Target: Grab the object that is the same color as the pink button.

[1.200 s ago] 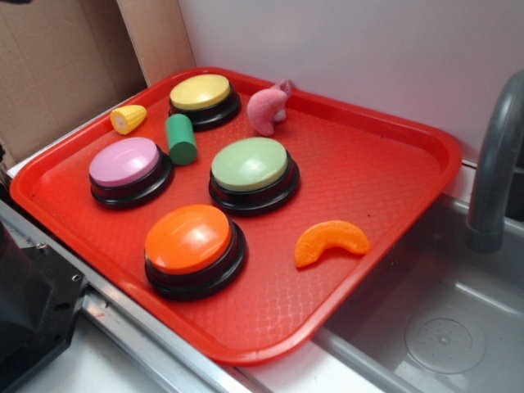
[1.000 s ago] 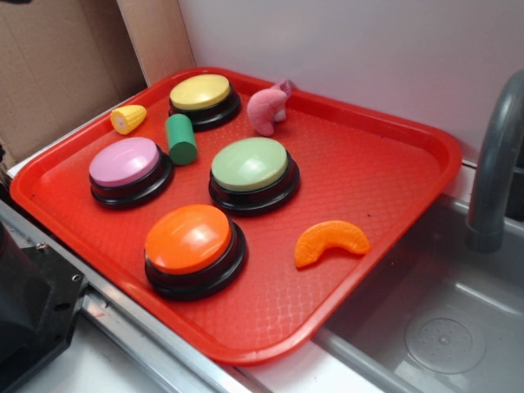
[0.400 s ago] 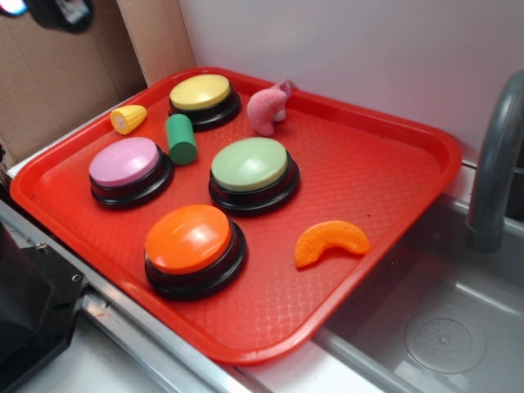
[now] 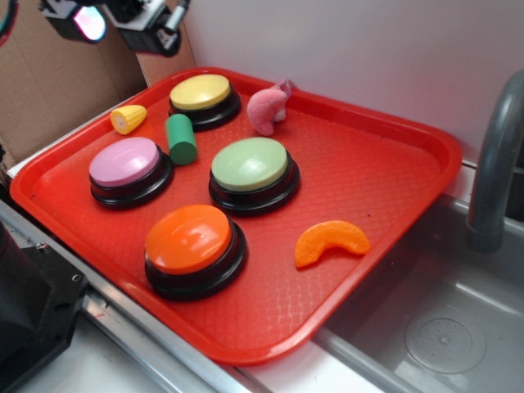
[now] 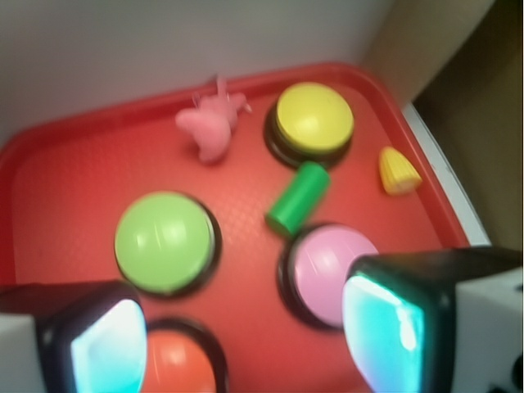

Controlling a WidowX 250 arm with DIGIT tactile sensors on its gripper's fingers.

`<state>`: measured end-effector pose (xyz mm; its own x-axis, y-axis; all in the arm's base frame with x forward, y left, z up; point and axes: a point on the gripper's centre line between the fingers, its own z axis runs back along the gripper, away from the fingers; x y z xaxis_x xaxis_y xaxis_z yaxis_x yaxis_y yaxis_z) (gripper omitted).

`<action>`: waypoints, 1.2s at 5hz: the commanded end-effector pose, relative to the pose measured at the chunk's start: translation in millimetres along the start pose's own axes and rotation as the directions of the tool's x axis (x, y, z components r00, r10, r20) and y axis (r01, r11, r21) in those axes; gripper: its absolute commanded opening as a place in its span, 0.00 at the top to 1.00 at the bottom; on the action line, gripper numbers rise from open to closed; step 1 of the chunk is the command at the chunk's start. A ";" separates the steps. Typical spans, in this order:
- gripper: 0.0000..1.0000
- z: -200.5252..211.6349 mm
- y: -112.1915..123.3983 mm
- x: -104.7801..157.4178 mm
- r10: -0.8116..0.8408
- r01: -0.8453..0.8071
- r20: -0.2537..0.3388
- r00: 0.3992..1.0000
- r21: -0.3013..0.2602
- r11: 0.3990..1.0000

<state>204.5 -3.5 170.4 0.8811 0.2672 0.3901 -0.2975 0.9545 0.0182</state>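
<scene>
Hovering up in the far-left corner right now, with the gripper [image 4: 123, 20] only just poking into the exterior view above the tray [image 4: 385, 205], so I'd call this the approach step, nothing grabbed yet. Going left to right in that view: the little yellow corn piece [image 4: 128, 119], then the pink button [image 4: 124, 162] near the tray's left side, the green cylinder [image 4: 181, 138] just beside it, the yellow button [image 4: 201, 92] at the back, the orange button [image 4: 189, 238] up front, the green button [image 4: 250, 164] in the middle, and then my target, the pink toy [image 4: 267, 110], sitting at the back rim just right of the yellow button. The orange slice [image 4: 331, 240] is further right, not what I want. From the wrist cam the jaws look spread wide and empty, with the pink toy [image 5: 211, 127] well ahead. Next I reckon I need to travel across over it, line up, then drop down.
</scene>
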 end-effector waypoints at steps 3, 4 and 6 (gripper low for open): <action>0.00 -105.3 -15.0 76.9 0.012 -0.026 0.129 0.992 0.104 0.994; 0.00 -132.3 -27.2 89.1 -0.044 0.032 0.113 0.993 0.108 0.994; 0.00 -169.4 -32.5 102.6 -0.102 0.090 0.075 0.992 0.154 0.984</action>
<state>356.2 5.4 35.5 0.9000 0.1526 0.4082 -0.2556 0.9435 0.2110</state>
